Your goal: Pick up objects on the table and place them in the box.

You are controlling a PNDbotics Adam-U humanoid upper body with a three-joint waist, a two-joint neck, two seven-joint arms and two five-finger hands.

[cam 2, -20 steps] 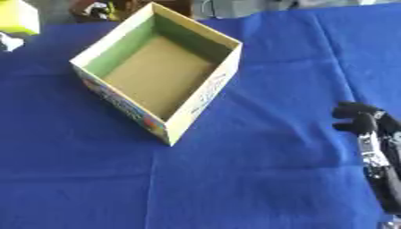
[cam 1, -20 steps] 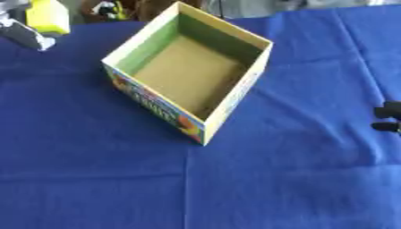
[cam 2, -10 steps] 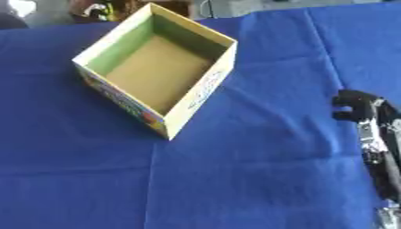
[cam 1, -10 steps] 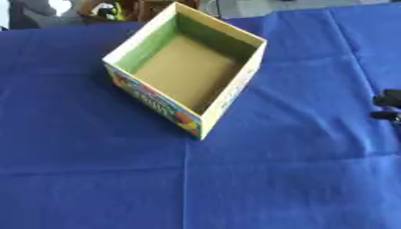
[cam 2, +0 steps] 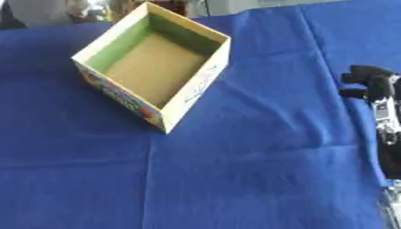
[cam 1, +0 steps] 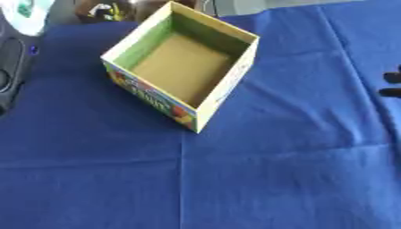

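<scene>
While the box [cam 1: 184,71] sits open, the right robot hand [cam 2: 374,87] rests nearby.

Yellow object gone from far-left corner

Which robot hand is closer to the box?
Hard to say. Only the right hand shows clearly, off to the right of the box over the blue cloth. The left hand can't be made out.

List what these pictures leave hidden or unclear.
- Left hand: can't be made out; a dark blurred shape is cut off by the left edge of the left eye view.
- Right hand: cut by the right edge; finger pose unclear.
- Things beyond the box: blurred clutter at the top edge, unidentifiable.
- Box's near inner walls: hidden by their own rims.
</scene>
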